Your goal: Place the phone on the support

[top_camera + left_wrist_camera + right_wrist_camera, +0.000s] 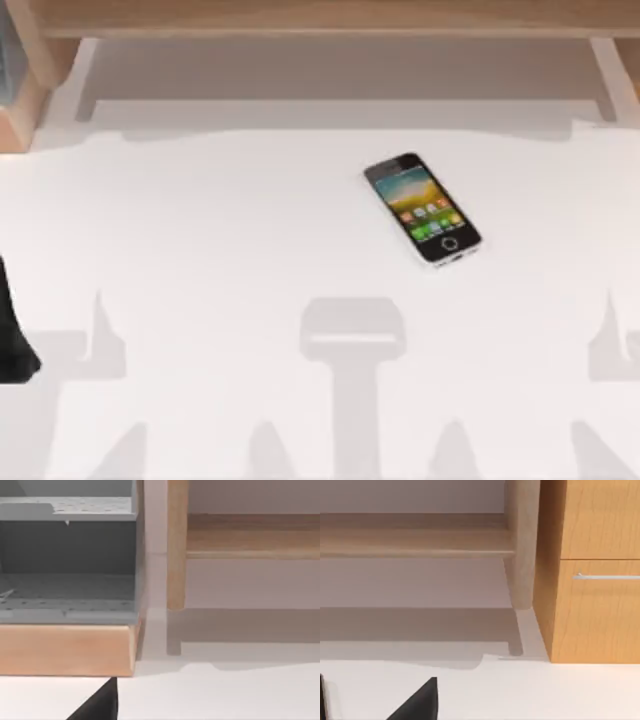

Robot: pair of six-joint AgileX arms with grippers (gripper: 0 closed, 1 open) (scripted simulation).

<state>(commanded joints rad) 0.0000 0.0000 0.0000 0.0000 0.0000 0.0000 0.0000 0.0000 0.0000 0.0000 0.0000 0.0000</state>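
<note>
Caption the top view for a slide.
Black-fronted, silver-edged smartphone with lit icon screen lies flat and askew on the white table, right of centre.

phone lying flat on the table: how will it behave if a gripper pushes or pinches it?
The phone looks like a thin rigid slab lying screen-up, so it probably slides rather than rolls or tips. Its rounded, glossy-looking edge may slip in a pinch. Flat on the white table, it leaves little room under it for fingers.

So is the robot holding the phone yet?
No, nothing is held. The phone lies flat on the white table, screen up, with no gripper near it.
</note>
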